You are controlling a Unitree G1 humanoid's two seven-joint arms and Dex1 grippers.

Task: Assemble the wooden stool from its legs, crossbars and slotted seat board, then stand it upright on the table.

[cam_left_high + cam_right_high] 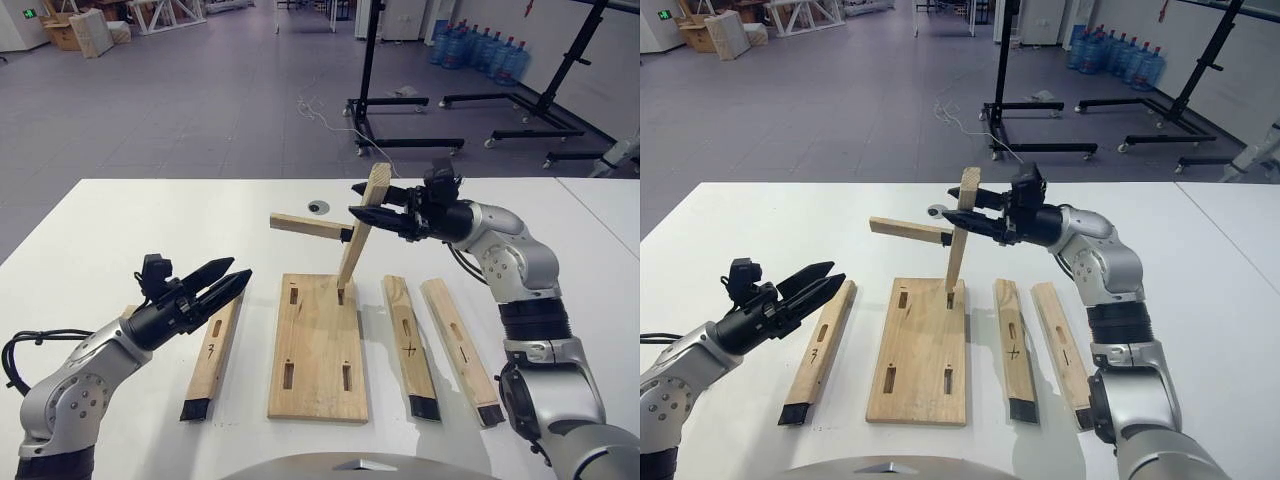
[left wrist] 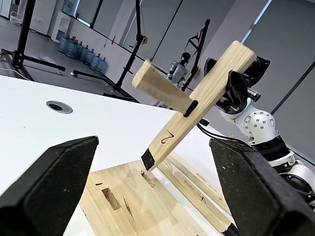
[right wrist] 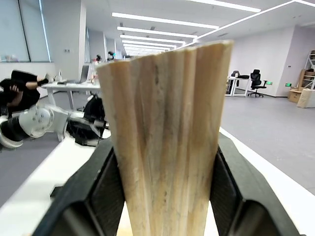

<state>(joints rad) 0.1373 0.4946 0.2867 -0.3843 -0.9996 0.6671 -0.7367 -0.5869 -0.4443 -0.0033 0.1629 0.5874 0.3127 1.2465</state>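
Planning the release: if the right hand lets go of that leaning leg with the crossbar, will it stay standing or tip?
Likely tips: the leg leans, its foot only at a seat board slot, and the crossbar juts sideways, off balance. Looks stiff solid wood; the right hand shouldn't bend it.

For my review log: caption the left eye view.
Right pincer holds tilted leg, crossbar attached, at seat board; left pincer open near loose leg.

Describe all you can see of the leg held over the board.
The leg is a pale wooden bar with a black lower tip. It stands tilted, its tip at the far right slot of the board. A crossbar juts from its middle toward the robot's left. The right pincer clamps its upper part.
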